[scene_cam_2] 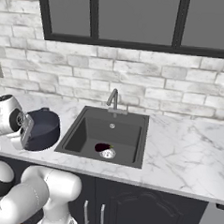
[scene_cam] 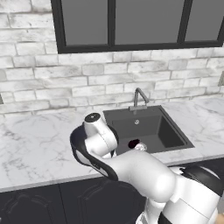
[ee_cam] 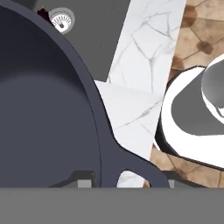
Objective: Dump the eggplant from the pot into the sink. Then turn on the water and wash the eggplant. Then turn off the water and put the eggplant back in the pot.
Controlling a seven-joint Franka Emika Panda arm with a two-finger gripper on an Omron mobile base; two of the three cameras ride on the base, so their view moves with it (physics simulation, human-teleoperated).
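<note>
While the pot (scene_cam_2: 43,128) sits upright on the marble table (scene_cam_2: 186,151) just left of the sink (scene_cam_2: 84,131), the eggplant (scene_cam_2: 102,147) lies inside the basin, on its floor, touching the round silver drain (scene_cam_2: 108,154) on the drain's left side (right base view). Left base view agrees: eggplant (scene_cam: 133,143) dark maroon, right beside drain (scene_cam: 140,147), near front wall of sink (scene_cam: 170,131); arm's white links cover the front-left part of the basin.

Faucet (scene_cam_2: 113,99) stands at back rim of sink, centre, gooseneck spout curving toward the basin; no stream visible. Faucet (scene_cam: 139,97) same in left base view.

Hand view: cam very close over pot (ee_cam: 39,109), dark matte interior takes up left half; rim curves top-left to bottom-centre, one loop handle (ee_cam: 131,168) at bottom w/ marble showing through the loop. Drain (ee_cam: 61,20) and a sliver of eggplant (ee_cam: 43,14) peek past rim at top left. Table (ee_cam: 144,52) and brown tiled floor (ee_cam: 205,30) at right.

End effector (ee_cam: 124,183): at pot handle, fingertips barely visible at bottom edge; cannot tell whether wide, narrow or gripping. In right base view wrist sits against pot's left side, fingers hidden.
</note>
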